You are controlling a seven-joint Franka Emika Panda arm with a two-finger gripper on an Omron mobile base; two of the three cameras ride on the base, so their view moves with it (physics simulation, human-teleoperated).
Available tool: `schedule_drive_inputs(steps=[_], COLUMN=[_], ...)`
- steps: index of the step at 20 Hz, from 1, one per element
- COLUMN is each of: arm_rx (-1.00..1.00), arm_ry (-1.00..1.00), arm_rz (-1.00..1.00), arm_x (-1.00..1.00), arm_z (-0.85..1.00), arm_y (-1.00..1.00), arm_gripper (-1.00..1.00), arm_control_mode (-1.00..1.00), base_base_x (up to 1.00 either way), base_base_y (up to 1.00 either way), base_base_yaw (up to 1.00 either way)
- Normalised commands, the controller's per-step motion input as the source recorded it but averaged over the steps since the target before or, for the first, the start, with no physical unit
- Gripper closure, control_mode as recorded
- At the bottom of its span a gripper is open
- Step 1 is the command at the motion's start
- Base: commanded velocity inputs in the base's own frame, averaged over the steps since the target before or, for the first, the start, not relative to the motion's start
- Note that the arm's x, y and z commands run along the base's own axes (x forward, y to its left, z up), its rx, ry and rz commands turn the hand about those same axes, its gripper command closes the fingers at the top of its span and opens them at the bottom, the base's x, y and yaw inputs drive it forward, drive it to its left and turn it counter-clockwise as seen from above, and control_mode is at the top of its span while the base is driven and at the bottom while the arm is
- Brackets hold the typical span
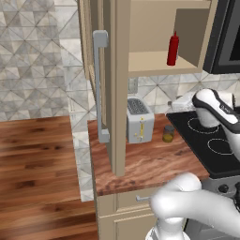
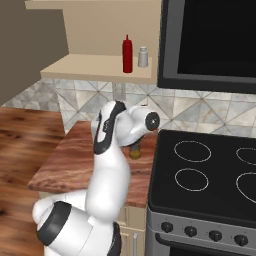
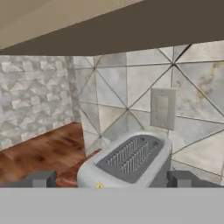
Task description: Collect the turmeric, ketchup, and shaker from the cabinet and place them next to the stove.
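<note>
The cabinet (image 1: 120, 70) stands open, its door swung out to the left. On its lower shelf the red ketchup (image 1: 173, 49) stands upright; from the right it is the ketchup (image 2: 127, 54) with the pale shaker (image 2: 143, 56) just to its right. The turmeric (image 1: 168, 133) jar sits on the wooden counter beside the stove (image 1: 208, 140), partly behind my arm as the turmeric (image 2: 134, 152). My gripper (image 3: 111, 180) is open and holds nothing. It hovers above the counter, below the shelf, facing the tiled wall. Both dark fingertips (image 3: 42, 179) stand far apart.
A silver toaster (image 1: 139, 120) stands on the counter left of the jar, directly ahead of the hand as the toaster (image 3: 131, 159). A wall outlet (image 3: 162, 108) is behind it. A dark microwave (image 2: 210, 40) hangs over the black cooktop (image 2: 210, 175). The door's handle (image 1: 100, 84) juts out at left.
</note>
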Motion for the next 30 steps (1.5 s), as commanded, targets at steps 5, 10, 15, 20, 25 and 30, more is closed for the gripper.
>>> schedule_drive_inputs(steps=[5,10,15,20,25,30], arm_rx=[0.0,0.0,0.02,0.02,-0.02,-0.07], arm_ry=[0.2,0.17,0.02,-0.09,-0.16,-0.17], arm_rz=[-0.34,-0.36,-0.35,-0.25,-0.18,-0.09], arm_x=[-0.25,-0.26,-0.2,-0.15,-0.07,-0.02], arm_z=[0.7,0.58,0.3,0.57,0.7,0.33], arm_y=[0.0,0.0,0.0,0.0,0.0,0.0], arm_gripper=[-1.0,-1.0,-1.0,-1.0,-1.0,-1.0], arm_control_mode=[-1.0,-1.0,-1.0,-1.0,-1.0,-1.0], base_base_x=[0.0,0.0,0.0,0.0,0.0,0.0], base_base_y=[0.0,0.0,0.0,0.0,0.0,0.0], base_base_yaw=[0.0,0.0,0.0,0.0,0.0,0.0])
